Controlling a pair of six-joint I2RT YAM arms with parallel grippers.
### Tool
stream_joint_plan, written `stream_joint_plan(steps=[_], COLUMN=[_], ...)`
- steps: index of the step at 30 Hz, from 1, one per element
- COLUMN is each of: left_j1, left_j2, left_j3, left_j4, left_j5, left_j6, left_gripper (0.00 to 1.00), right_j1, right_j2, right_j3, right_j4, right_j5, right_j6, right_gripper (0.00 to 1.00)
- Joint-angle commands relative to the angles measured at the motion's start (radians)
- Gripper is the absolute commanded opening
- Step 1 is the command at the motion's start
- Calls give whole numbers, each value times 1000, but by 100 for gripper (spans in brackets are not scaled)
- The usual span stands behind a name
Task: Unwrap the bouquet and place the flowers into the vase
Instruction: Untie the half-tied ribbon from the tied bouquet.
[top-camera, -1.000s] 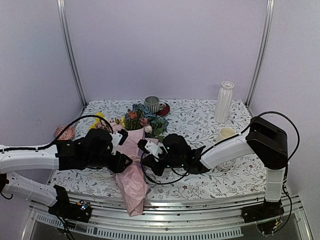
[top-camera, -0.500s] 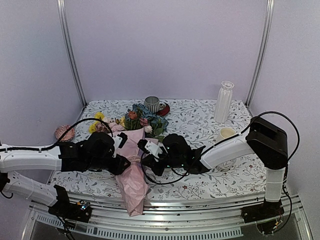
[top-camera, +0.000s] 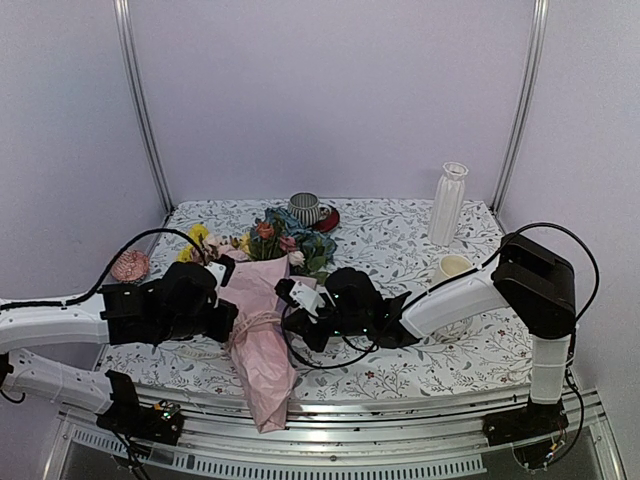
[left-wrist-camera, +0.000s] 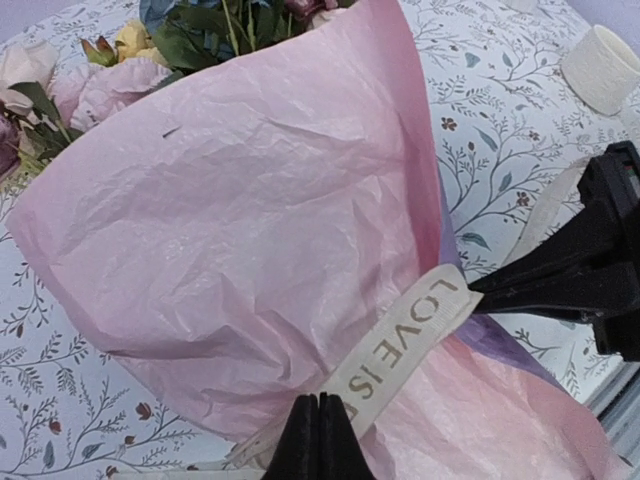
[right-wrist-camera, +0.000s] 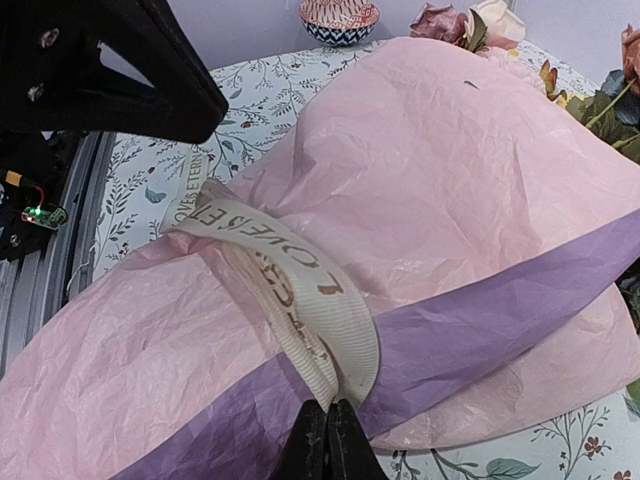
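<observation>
In your left wrist view only the closed tips of the left gripper (left-wrist-camera: 319, 430) show at the bottom edge. The ribbon (left-wrist-camera: 400, 340) runs under them, and you cannot tell whether it is pinched. The flowers (left-wrist-camera: 200, 25) are cut off along the top, the mug (left-wrist-camera: 603, 65) at the upper right. From above, the ribbon's lettering is too small to read.

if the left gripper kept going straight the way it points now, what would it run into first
The left gripper is shut above the pale beige printed ribbon; going on, it would press into that first, then the crinkled pink tissue paper just behind. The right gripper looks off that line, though depth is unclear.
</observation>
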Motion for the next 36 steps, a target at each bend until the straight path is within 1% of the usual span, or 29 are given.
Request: stream_joint_plan(steps=[1, 2, 3, 4, 5, 8, 10, 14, 17, 19, 29, 36], left_j1=[-10, -8, -7, -7, -7, -8, -8, -7, -10, -9, 3, 20], left_j2=[-41, -43, -44, -44, -40, -18, 11, 64, 91, 104, 120, 140], left_j3=[20, 21, 21, 16, 12, 2, 2, 13, 18, 21, 33, 37], left_j4=[-44, -43, -34, -2, 23, 74, 80, 74, 83, 85, 107, 113], left_j5=[-83, -80, -55, -13, 34, 136, 159, 152, 141, 104, -22, -23], left_j6=[-21, -19, -7, 16, 34, 63, 70, 72, 77, 76, 58, 63], left_gripper=[0, 0, 6, 20, 27, 36, 38, 39, 44, 46, 38, 38], right_j1=[1, 2, 1, 2, 1, 1, 2, 2, 2, 2, 2, 2], right_j2=[-37, -37, -37, -37, -37, -35, -34, -35, -34, -35, -39, -42], right_j3=[-11, -11, -11, -11, -12, -11, -9, -11, -11, -12, -13, -14], right_j4=[22, 22, 22, 21, 23, 22, 21, 22, 21, 20, 20, 20], right_j5=[0, 0, 0, 1, 1, -1, -1, -3, -3, -2, -2, -1], right_j6=[5, 6, 6, 6, 6, 6, 6, 5, 6, 6, 6, 6], right_gripper=[4, 4, 4, 4, 4, 4, 4, 5, 5, 4, 4, 4])
